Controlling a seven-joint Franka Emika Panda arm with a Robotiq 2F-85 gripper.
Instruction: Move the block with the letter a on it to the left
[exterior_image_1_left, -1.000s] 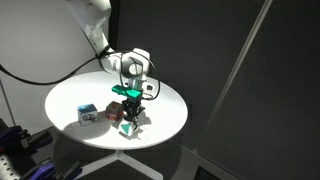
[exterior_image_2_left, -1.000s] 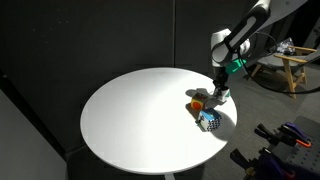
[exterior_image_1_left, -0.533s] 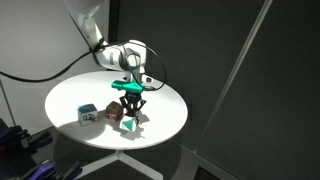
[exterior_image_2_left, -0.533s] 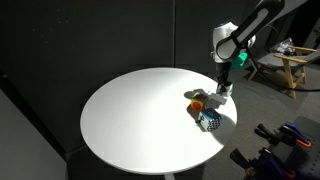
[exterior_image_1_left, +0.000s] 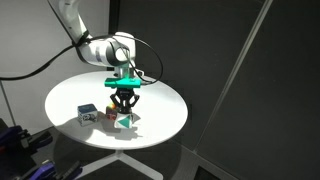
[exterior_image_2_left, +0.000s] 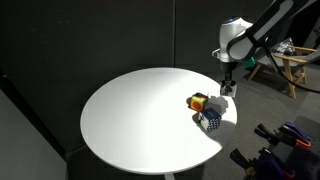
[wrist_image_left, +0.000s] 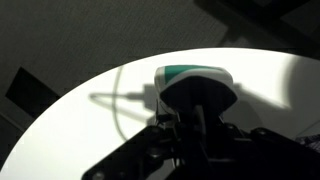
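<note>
**Gripper** (exterior_image_1_left: 124, 104): jaws pinched almost fully shut, block seen btwn them, so cube held. Hangs above the table w/ tips pointing down. Wrist view is mostly dark gripper body; pale cube w/ green marking discernible there.

**Step in hand (judged):** holding the block up for the shift left.
- To grasp: open jaws before descending, drop straight down, centre cube btwn pads and close on two opp. flat sides.
- To nudge w/ shut tips: contact low on a side face so it slides rather than tips.
- Mind the close neighbour.

**Block with the letter a** (exterior_image_1_left: 128, 122): off table, held in gripper. Pale face, greenish hint.

**Red-and-yellow cube** (exterior_image_1_left: 110, 115): just beside the block.

**Third cube** (exterior_image_1_left: 88, 113): dark top, pale face, beyond the red one.

**Round white table** (exterior_image_1_left: 165, 105): carries the other two.
</note>
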